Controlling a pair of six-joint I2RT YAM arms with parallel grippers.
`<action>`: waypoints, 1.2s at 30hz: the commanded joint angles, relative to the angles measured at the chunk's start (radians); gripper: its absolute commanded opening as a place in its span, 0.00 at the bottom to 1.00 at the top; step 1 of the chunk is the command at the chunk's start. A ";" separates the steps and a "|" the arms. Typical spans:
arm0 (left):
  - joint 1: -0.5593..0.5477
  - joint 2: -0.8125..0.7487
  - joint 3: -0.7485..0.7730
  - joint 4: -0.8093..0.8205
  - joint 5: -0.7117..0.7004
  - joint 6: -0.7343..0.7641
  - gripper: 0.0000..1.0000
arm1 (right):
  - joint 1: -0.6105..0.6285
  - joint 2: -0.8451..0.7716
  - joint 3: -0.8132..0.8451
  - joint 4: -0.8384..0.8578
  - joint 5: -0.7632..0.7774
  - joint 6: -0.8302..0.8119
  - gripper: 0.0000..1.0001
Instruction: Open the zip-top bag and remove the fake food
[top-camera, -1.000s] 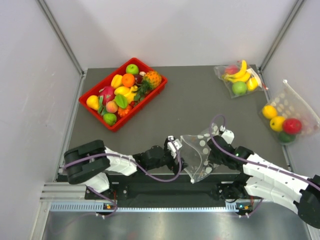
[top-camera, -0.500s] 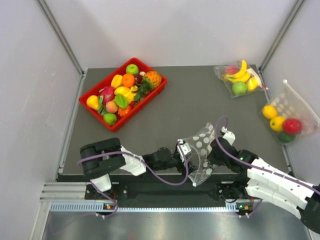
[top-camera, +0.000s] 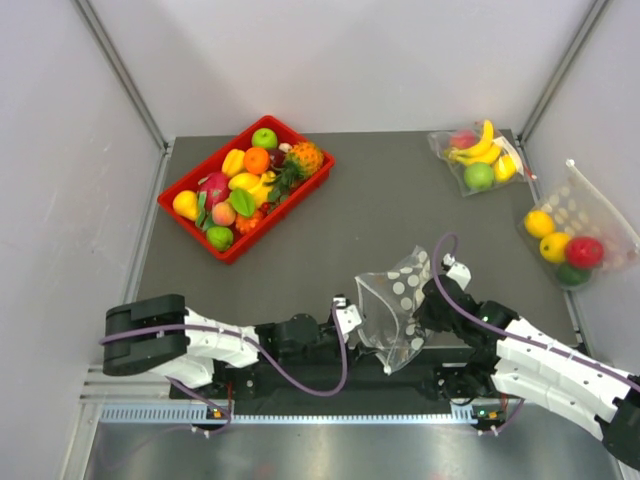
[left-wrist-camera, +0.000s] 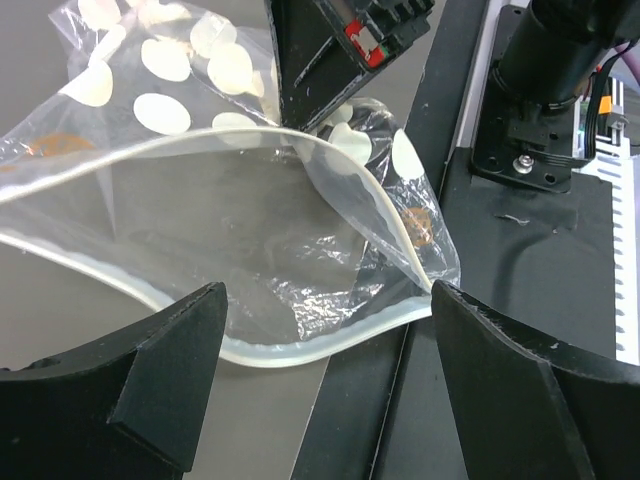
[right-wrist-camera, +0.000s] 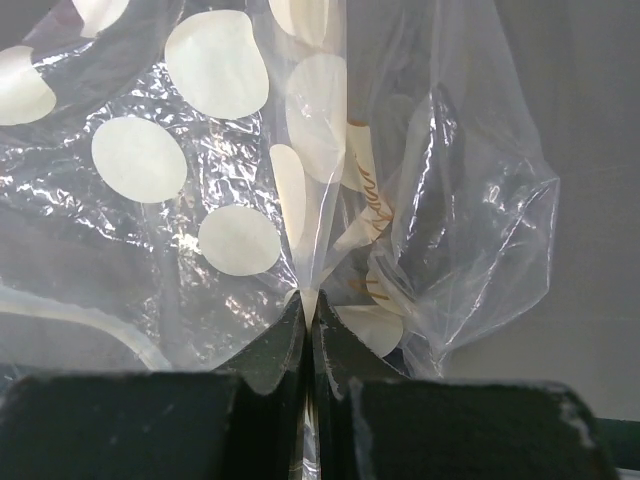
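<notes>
Right gripper (right-wrist-camera: 309, 325) — clamping zip-top bag (right-wrist-camera: 150, 215)

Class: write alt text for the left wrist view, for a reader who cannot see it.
A clear dotted zip-top bag gapes open, no fruit visible inside, pinched by the shut right gripper. The open left gripper frames its mouth.

red bin (top-camera: 290, 203): fruit-filled, far left | banana bag (top-camera: 478, 157): far right | dotted fruit bag (top-camera: 575, 232): right edge
</notes>
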 joint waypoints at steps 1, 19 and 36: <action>-0.007 -0.043 0.000 0.014 0.027 0.031 0.87 | 0.017 -0.004 0.005 0.043 -0.016 0.009 0.00; 0.030 0.256 0.128 0.178 0.019 0.137 0.88 | 0.020 -0.079 0.012 0.000 -0.038 0.003 0.00; 0.042 0.457 0.159 0.483 0.146 0.067 0.89 | 0.024 -0.053 -0.027 0.032 -0.049 0.020 0.00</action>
